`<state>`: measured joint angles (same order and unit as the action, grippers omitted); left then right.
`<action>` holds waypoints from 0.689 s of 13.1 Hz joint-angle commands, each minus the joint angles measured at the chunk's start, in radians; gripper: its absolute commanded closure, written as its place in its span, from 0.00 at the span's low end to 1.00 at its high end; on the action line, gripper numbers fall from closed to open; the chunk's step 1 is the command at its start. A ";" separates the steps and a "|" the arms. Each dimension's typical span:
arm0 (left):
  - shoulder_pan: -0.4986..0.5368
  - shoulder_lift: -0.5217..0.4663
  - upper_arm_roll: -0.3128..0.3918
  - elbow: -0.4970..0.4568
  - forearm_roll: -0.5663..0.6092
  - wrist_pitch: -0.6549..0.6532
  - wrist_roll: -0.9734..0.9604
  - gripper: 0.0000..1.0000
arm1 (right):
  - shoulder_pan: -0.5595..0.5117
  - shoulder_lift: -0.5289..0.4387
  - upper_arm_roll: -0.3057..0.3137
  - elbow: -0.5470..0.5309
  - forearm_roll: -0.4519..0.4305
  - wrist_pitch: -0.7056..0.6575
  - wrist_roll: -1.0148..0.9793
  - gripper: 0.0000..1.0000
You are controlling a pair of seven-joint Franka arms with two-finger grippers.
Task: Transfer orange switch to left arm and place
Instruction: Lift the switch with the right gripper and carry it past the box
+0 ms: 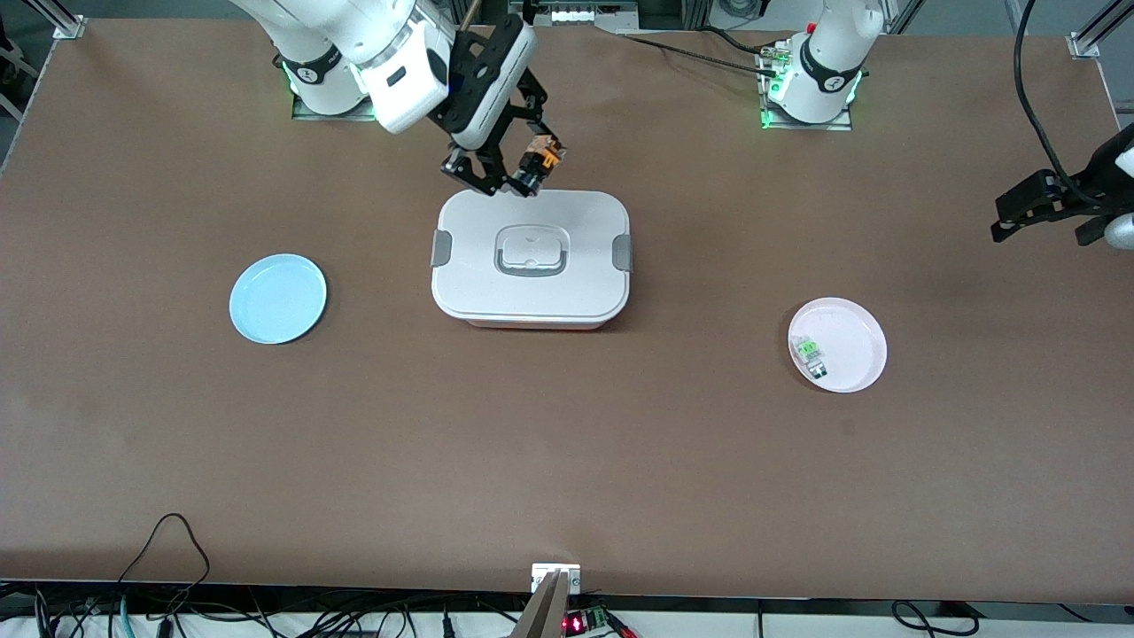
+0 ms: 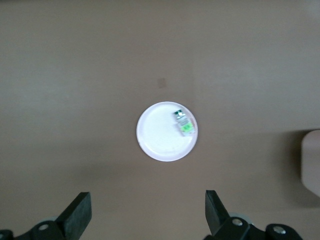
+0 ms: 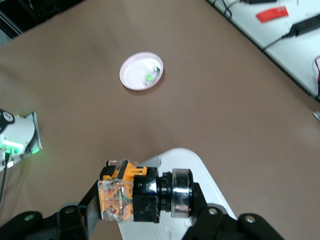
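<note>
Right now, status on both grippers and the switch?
Right gripper shut on small orange-and-black switch, over large white lidded box. Left gripper open, waiting above the table's left-arm end.

A brown table point(image 1: 567, 461) is seen, on which the box point(image 1: 530, 261) is set about midway between the two ends. A blue plate point(image 1: 277, 299) is laid well apart from the box toward the right arm's end, slightly nearer the front camera than the box. A pink plate point(image 1: 850, 341) is laid well apart from the box toward the left arm's end, nearer the front camera than the box, and a small green-and-clear component point(image 1: 809, 353) is carried on it at the edge facing the box.
</note>
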<state>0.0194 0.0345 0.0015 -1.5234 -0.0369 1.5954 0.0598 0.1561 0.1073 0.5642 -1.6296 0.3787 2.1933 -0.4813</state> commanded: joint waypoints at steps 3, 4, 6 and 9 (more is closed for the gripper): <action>-0.001 0.015 -0.001 0.023 -0.132 -0.048 -0.009 0.00 | -0.006 0.014 0.088 0.017 0.072 0.238 -0.002 1.00; -0.002 0.025 0.000 0.025 -0.173 -0.064 -0.009 0.00 | 0.000 0.014 0.117 0.013 0.104 0.314 0.009 1.00; 0.007 0.089 -0.002 0.020 -0.236 -0.144 -0.002 0.00 | 0.032 0.017 0.141 0.002 0.140 0.463 0.049 1.00; 0.080 0.151 0.011 0.012 -0.606 -0.268 0.043 0.00 | 0.108 0.046 0.141 -0.003 0.140 0.601 0.076 1.00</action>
<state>0.0461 0.1370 0.0085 -1.5272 -0.4678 1.3814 0.0682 0.2274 0.1284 0.7025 -1.6353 0.4994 2.7173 -0.4181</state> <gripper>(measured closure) 0.000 0.278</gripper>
